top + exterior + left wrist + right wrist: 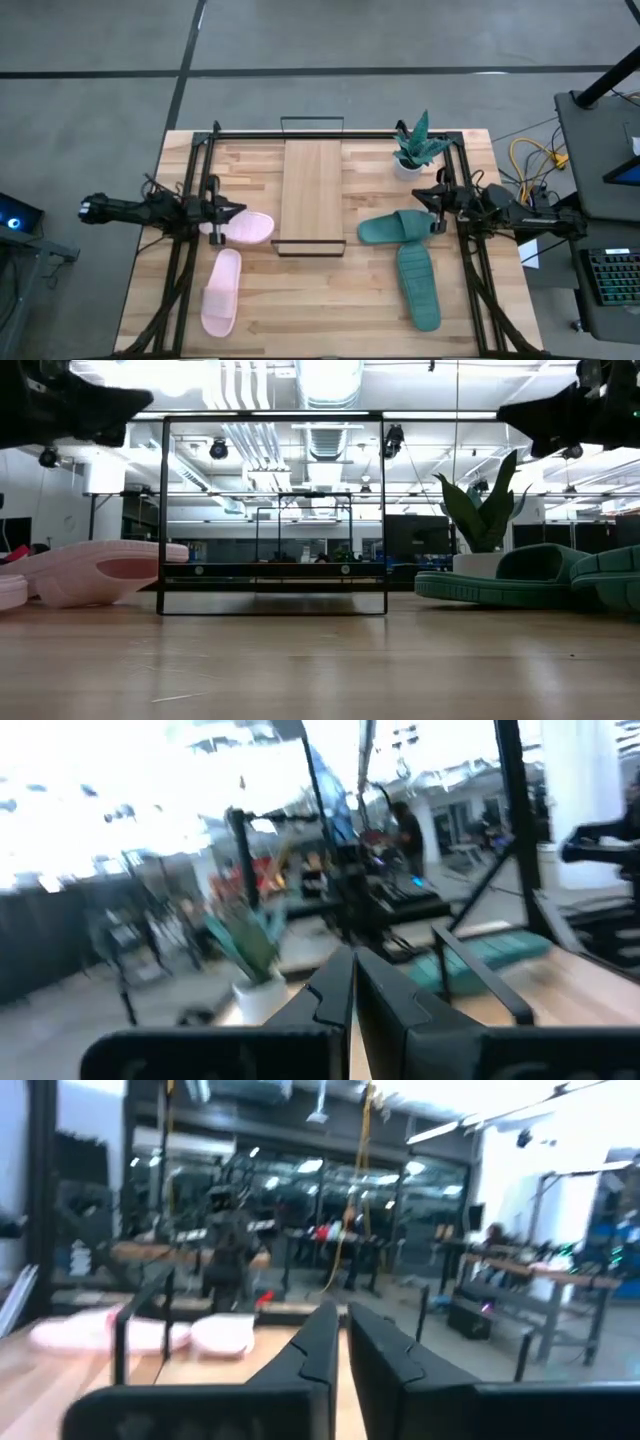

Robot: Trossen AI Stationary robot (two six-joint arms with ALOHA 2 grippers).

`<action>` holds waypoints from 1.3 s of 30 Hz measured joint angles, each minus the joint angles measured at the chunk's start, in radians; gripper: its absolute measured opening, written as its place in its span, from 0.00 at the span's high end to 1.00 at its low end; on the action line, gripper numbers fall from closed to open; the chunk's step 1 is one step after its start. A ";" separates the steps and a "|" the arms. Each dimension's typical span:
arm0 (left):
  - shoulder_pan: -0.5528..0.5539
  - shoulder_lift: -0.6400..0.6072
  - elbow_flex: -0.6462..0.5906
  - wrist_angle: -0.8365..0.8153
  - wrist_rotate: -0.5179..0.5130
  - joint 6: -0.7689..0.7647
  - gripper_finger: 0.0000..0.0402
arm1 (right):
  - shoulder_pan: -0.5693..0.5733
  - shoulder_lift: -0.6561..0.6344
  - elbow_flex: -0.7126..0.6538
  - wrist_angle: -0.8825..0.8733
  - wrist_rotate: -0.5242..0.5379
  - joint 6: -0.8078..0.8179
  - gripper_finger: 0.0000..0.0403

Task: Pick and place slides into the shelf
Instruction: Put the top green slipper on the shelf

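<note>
**Both Grippers Closed and Empty, Four Slides Off the Shelf**

Fingers pressed together, the left gripper [238, 210] hangs over one pink slide [245, 228]; the right gripper [424, 196], nearly shut, holds nothing above a teal slide [396, 228]. The shelf [311, 192] lies bare between them. Risk: a descent onto a strap would shove the slide aside. The potted plant [414, 148] crowds the right arm; the table's front stays open.

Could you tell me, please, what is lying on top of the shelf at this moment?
Nothing: the shelf board is bare in the high view. The pink slides and green slides lie on the table beside it.
</note>
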 joint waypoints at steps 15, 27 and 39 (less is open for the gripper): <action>0.000 0.111 0.000 0.225 -0.020 0.064 0.60 | 0.000 0.287 0.207 0.087 0.304 -0.017 0.49; 0.000 0.243 0.000 0.336 -0.021 0.062 0.51 | 0.027 0.706 0.735 -0.566 0.285 0.370 0.49; 0.000 0.252 0.000 0.337 -0.024 0.064 0.51 | 0.031 1.087 1.119 -1.227 0.296 0.797 0.49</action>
